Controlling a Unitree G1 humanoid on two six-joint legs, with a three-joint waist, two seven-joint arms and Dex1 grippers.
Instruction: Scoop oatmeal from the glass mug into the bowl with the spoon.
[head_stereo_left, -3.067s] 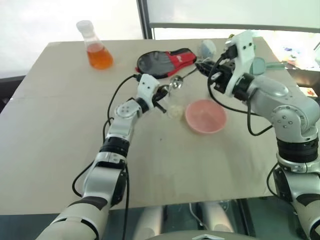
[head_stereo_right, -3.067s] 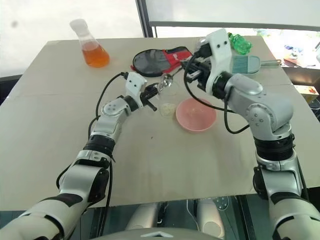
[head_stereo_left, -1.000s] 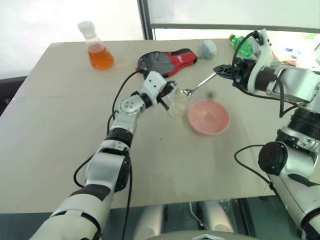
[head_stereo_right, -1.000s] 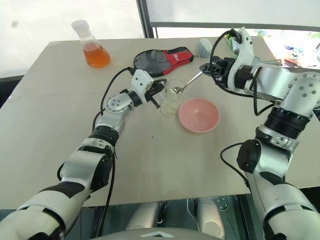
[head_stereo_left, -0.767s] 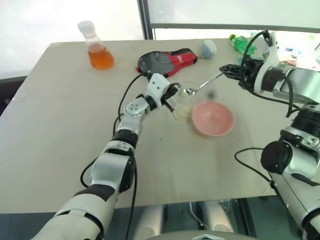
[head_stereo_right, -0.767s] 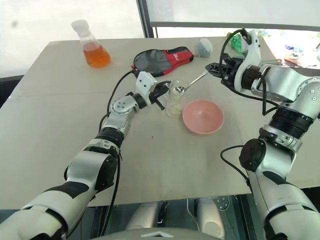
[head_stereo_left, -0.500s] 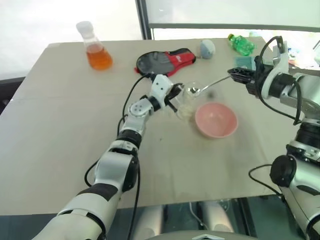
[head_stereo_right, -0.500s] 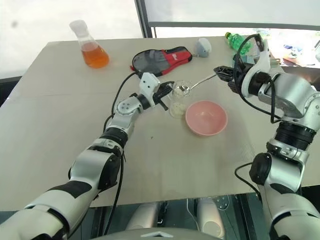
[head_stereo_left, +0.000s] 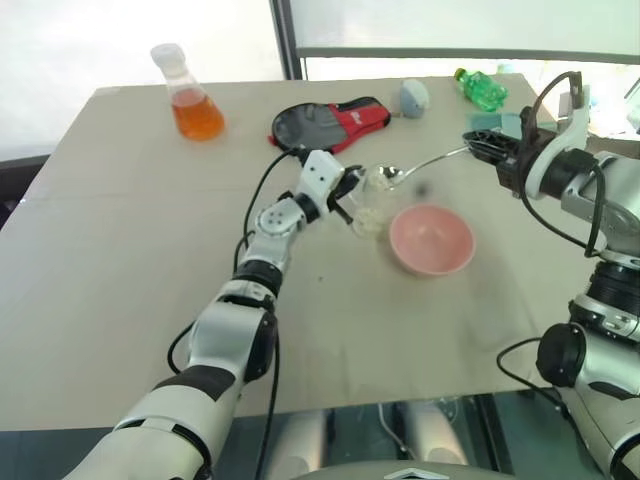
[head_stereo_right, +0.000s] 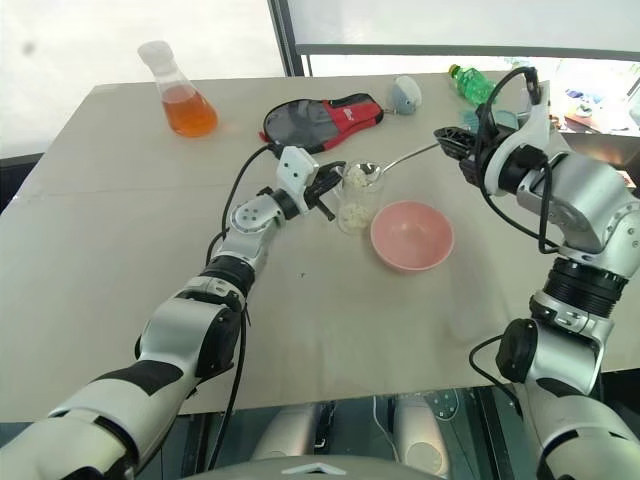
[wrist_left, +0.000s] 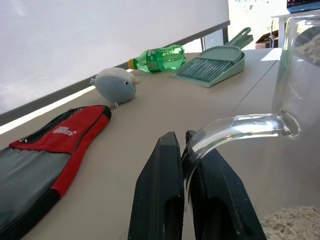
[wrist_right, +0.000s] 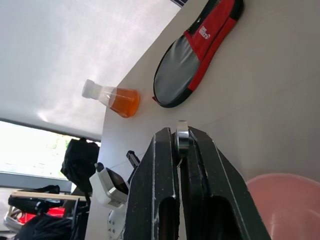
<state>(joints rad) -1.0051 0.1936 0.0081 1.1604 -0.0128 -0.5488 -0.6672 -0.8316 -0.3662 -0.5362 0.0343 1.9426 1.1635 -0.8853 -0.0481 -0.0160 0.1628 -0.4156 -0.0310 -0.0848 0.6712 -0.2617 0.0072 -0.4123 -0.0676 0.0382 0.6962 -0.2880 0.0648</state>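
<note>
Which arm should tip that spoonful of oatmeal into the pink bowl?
The right. Its tool is shut on the spoon, loaded with oatmeal inside the top of the glass mug beside the bowl. The left tool pinches the mug's handle.

spoon (head_stereo_right: 398, 157) lifted to just below rim of glass mug (head_stereo_right: 353, 196), oatmeal (head_stereo_right: 355, 177) now heaped on it

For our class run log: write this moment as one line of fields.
left gripper: shut on glass mug handle | right gripper: shut on spoon | spoon: oatmeal loaded, inside mug near rim | bowl: beside mug
</note>
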